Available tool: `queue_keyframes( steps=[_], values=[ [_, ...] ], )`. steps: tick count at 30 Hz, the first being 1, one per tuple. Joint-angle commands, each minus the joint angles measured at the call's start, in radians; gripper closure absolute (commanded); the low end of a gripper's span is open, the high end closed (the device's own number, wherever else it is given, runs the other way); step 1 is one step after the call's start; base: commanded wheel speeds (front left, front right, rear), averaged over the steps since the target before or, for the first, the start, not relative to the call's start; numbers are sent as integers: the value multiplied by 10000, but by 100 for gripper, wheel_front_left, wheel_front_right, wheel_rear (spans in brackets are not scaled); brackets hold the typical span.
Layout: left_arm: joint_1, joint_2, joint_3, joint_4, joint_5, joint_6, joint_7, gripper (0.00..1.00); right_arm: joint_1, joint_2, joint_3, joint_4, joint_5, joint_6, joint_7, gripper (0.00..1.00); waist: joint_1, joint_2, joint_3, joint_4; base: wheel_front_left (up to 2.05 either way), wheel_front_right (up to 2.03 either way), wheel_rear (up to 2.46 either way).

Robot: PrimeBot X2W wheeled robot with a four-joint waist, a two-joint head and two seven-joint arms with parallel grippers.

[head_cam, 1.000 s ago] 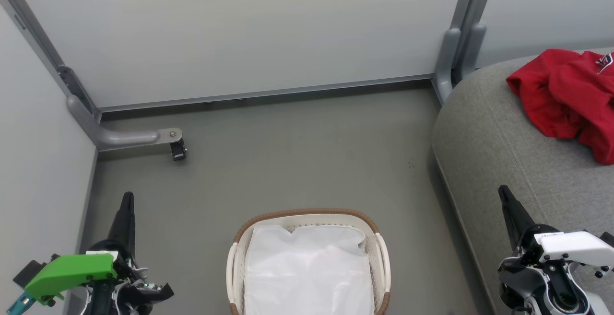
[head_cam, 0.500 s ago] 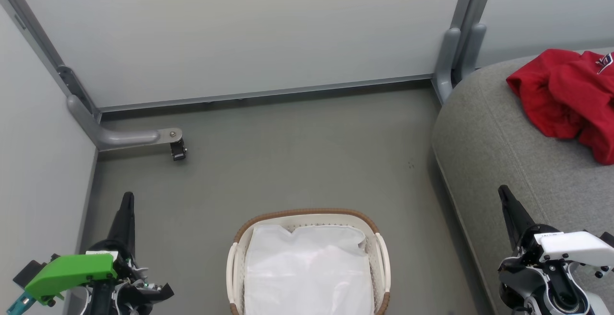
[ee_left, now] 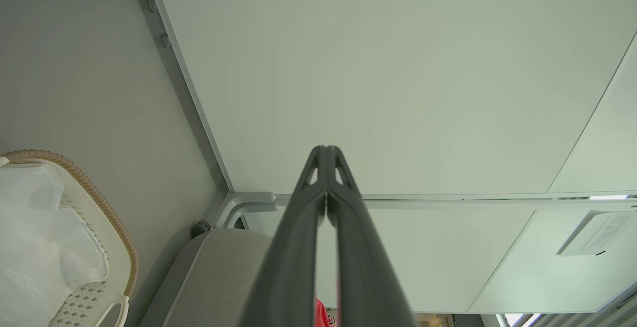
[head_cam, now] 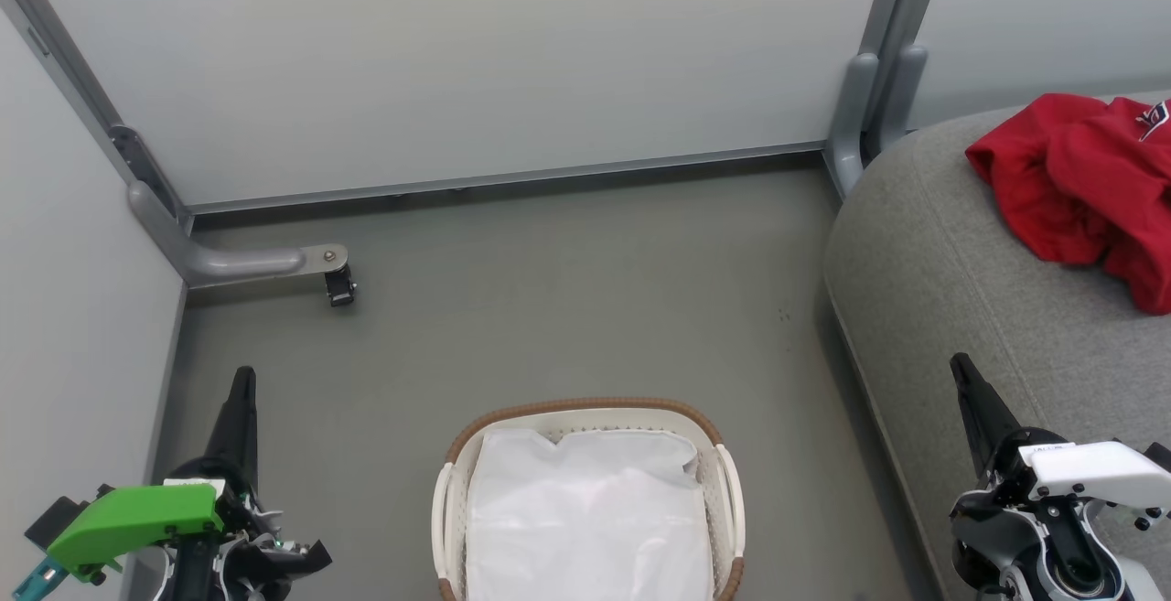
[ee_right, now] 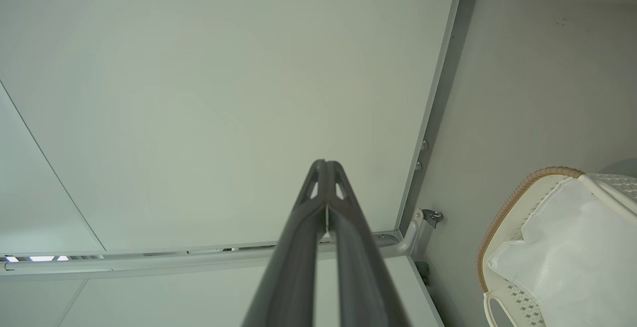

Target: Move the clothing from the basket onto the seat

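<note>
Head view: left claw point(head_cam: 238, 409) and right claw point(head_cam: 974, 400) sit low, fingers pointing up the frame, basket point(head_cam: 585, 405) between them. Clothing point(head_cam: 1066, 185), a red heap, lies on the seat point(head_cam: 951, 290), ahead and right of the right claw, so that arm is nearer. Basket shows a white liner point(head_cam: 585, 519); no red seen there.

Left wrist view: left claw point(ee_left: 326, 167) clenched, empty; basket point(ee_left: 82, 297) off its lower left.

Right wrist view: right claw point(ee_right: 326, 177) clenched, empty; basket point(ee_right: 517, 301) off its lower right. Task looks not yet done.
</note>
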Motion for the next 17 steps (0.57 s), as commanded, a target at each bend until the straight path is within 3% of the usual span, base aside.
queue_keyframes(
  steps=[1,17],
  values=[
    [-102,3,18,-13,17,-51,40,100,-79,-35,-21,-29,-39,-3,25,100,0,0,0,0,0,0,0],
    [-102,2,19,-13,18,-51,41,100,-80,-32,-24,-29,-31,-3,29,100,0,0,0,0,0,0,0]
  ],
)
